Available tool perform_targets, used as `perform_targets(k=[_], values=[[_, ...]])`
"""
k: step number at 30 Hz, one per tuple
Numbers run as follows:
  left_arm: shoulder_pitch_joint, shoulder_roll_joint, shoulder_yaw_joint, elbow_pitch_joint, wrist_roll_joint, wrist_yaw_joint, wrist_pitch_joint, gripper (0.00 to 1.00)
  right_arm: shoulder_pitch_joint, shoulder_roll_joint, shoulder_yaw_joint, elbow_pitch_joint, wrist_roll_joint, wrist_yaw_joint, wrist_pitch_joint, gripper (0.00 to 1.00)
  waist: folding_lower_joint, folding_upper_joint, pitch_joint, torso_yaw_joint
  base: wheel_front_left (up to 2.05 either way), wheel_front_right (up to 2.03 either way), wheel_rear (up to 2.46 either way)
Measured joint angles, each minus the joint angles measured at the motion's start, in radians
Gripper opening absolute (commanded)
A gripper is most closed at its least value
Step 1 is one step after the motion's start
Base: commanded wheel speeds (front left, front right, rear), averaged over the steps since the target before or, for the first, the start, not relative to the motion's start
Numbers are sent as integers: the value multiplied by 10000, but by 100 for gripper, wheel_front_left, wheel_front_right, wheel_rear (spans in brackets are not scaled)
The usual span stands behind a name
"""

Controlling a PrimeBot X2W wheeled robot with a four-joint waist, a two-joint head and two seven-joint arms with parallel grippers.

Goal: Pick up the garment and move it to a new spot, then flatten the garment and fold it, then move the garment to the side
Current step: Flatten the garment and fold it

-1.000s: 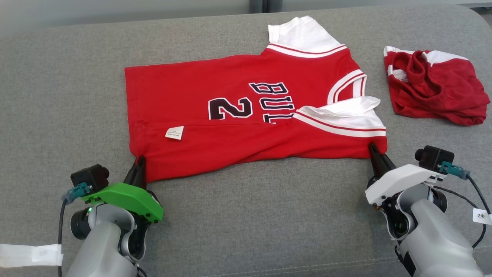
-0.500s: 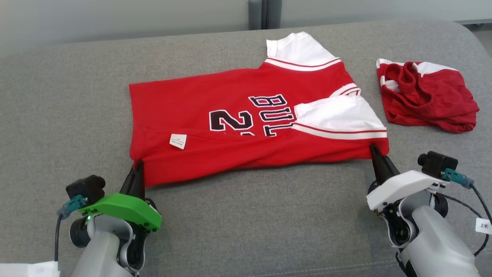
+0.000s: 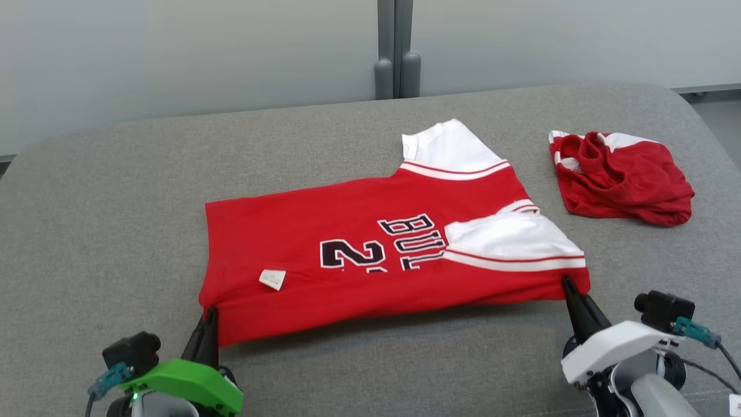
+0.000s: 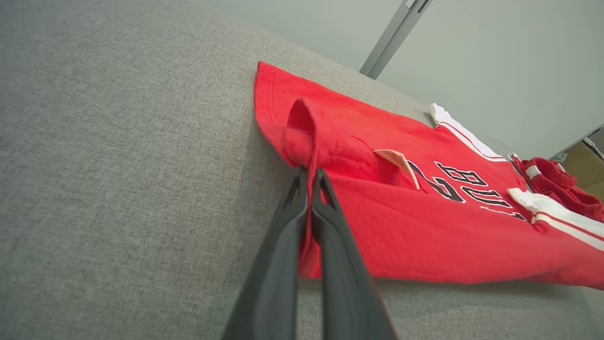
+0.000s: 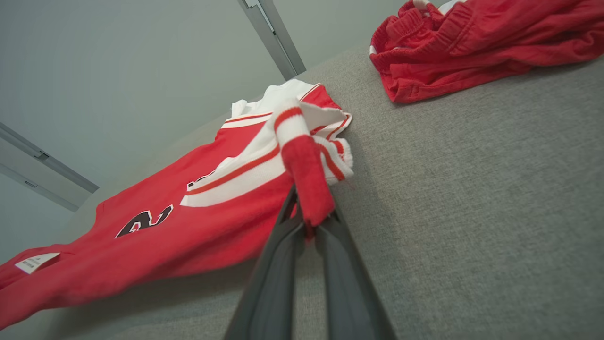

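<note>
The shirt point(image 3: 370, 260) lies front-up across the middle of the grey cushion point(image 3: 116, 231), with the collar end toward 3 o'clock and the hem toward 9. A crumpled pair of red shorts point(image 3: 622, 185) sits apart from it at 2 o'clock.

The left jaws are fully closed on the hem corner at the shirt's 7 o'clock. In the left wrist view a small loop of red cloth is bunched just past their tips. The right jaws are pinched nearly closed on the shoulder corner at 5 o'clock, with a wad of red and striped trim caught between them. The near edge hangs a little off the cushion, with shadow under it. The near sleeve point(image 3: 509, 240) is already turned in over the lettering, and a white tag point(image 3: 272, 280) shows.

This looks like a pull of the whole shirt, with the near edge to be carried toward 6 o'clock.

- Raise both corners together and level, so the edge between them stays taut and does not sag into a crease.
- Lift only a little, so that the lower layer is dragged along.
- Travel straight to 6, not toward the shorts.
- Lay the edge on the cushion before letting go.
- Watch that the tucked sleeve does not flop out.
- Both grips are small, so a jerk may pull the cloth free.
</note>
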Motion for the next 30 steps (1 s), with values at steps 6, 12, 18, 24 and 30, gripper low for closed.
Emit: perform_targets(k=[6,12,18,24,30], values=[[929,90,98,-397,0,161,0,0,1006,-35,82,-330,17,13,2,0,0,0,-310,-37,0,0,0],[1122,90,-10,-639,-4,238,100,0,1467,-31,295,-543,107,13,203,0,0,0,-366,-42,0,0,0],[1138,88,-201,-558,2,334,368,0,1472,-132,456,-387,4,13,360,0,0,0,-377,-66,0,0,0],[1135,100,-368,-516,104,451,458,10,1470,-90,504,-35,4,-10,541,33,0,0,-391,-90,0,0,0],[1141,244,-232,-537,107,617,516,100,1629,-144,395,12,6,-104,531,100,0,0,-411,-89,0,0,0]])
